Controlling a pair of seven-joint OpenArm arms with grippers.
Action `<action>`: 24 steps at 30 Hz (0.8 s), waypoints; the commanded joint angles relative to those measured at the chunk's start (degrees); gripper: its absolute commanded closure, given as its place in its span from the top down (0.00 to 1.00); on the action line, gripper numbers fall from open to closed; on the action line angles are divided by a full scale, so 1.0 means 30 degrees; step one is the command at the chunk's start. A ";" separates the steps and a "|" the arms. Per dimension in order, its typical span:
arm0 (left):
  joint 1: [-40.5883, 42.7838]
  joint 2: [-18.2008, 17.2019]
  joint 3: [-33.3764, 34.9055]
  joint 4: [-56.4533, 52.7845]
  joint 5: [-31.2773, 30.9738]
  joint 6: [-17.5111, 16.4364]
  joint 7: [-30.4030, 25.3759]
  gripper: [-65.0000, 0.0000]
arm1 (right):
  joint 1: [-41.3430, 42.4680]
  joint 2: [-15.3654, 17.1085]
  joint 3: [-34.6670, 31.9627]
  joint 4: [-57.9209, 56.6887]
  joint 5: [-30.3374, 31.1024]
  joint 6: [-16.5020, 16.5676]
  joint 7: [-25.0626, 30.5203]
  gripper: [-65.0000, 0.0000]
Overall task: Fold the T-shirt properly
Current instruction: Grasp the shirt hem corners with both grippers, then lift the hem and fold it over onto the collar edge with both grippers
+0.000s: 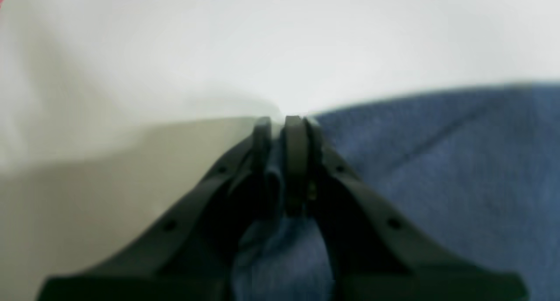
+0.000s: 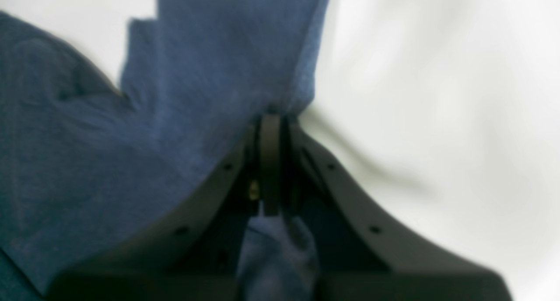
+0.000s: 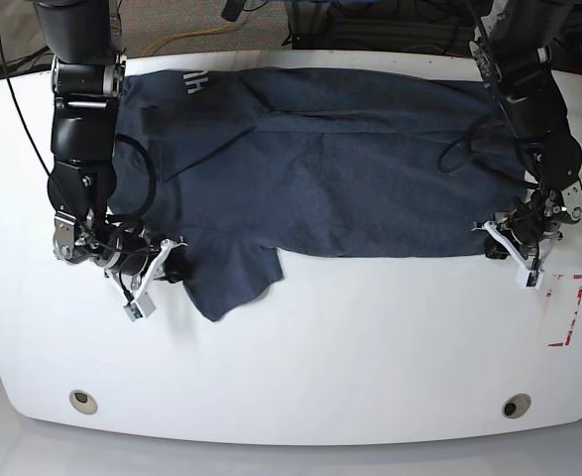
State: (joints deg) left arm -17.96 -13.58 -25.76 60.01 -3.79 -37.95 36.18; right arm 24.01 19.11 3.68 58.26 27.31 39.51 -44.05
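The T-shirt [image 3: 330,178] lies spread across the far half of the white table [image 3: 370,347], collar end toward the left of the base view, where small white lettering [image 3: 193,82] shows near the far-left corner. One sleeve [image 3: 231,278] sticks out toward the near edge at the left.

The left pincer [image 1: 280,119] sits at the shirt's near-right corner, its jaws drawn together on a bunch of the blue cloth (the fabric shows pinched between them and gathered behind in the left wrist view). To its left in that view is bare table, partly in shadow.

The right pincer [image 2: 271,115] is at the left side of the base view, beside the sleeve, jaws likewise clamped on a fold of the T-shirt [image 2: 131,139]; cloth is trapped between them and bulges out behind. Both wrist views are blurred, so finer detail of the weave cannot be told.

A red marking [image 3: 565,309] lies on the table at the right edge, near the left pincer [image 3: 509,243].
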 commanded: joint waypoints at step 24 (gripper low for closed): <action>0.3743 0.0323 -0.0132 1.1924 -0.0392 -0.0682 0.5008 0.05 | -0.4941 0.1292 0.4912 1.4441 0.0640 0.0165 -0.7367 0.00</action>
State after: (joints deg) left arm -6.70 -11.81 -25.91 93.06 -4.78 -40.10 51.68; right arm 9.19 22.15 17.45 98.83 28.75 40.07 -66.61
